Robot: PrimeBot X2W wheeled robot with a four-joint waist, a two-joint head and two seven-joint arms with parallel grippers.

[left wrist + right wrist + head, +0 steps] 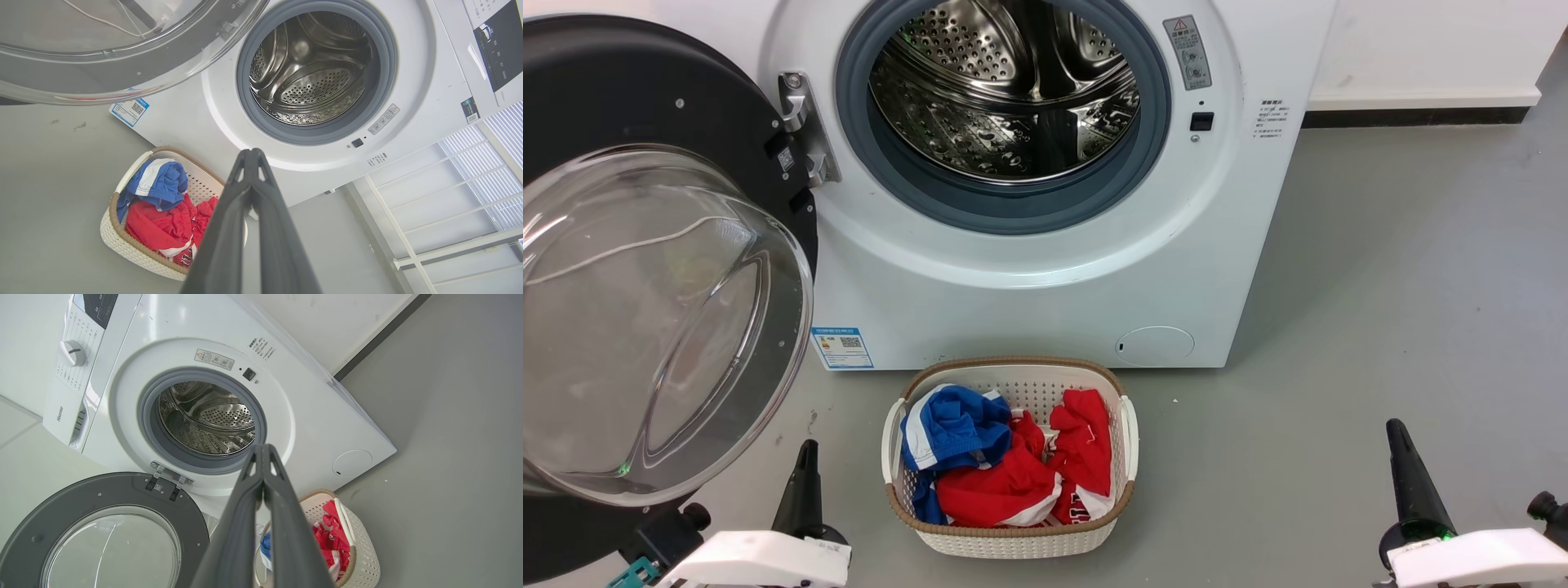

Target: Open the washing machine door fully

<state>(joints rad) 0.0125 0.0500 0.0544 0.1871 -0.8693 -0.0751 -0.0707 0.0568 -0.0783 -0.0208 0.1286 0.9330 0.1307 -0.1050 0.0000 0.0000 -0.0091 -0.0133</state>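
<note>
While the jaws of the left gripper point(253, 154) are seen pressed together along their length, nothing is held between them and nothing is touched by their tips. The same is seen at the right gripper point(264, 450): its jaws are closed tip to tip on air. Both grippers are held low in the head view, one to each side of a laundry basket point(1013, 541) and apart from its rim. The basket is set on the grey floor point(1380, 327) close before the washing machine point(1029, 282), and blue clothing point(952, 425) and red clothing point(1005, 486) are heaped in it.

The washing machine door point(654, 310) is found at the machine's left side, hung on a metal hinge point(805, 126) and turned well away from the opening, so that its clear glass bowl faces outward, toward the head camera. The bowl's lower rim is seen near the left gripper, above it and to its left, with a gap of floor between them. The round opening is laid bare: the grey gasket point(1013, 208) and the perforated steel drum point(1005, 90) are fully exposed. Between the right gripper and the machine's right edge a broad stretch of floor is shown, bounded at the back by a white wall point(1437, 49) with a dark skirting strip point(1413, 117).
</note>
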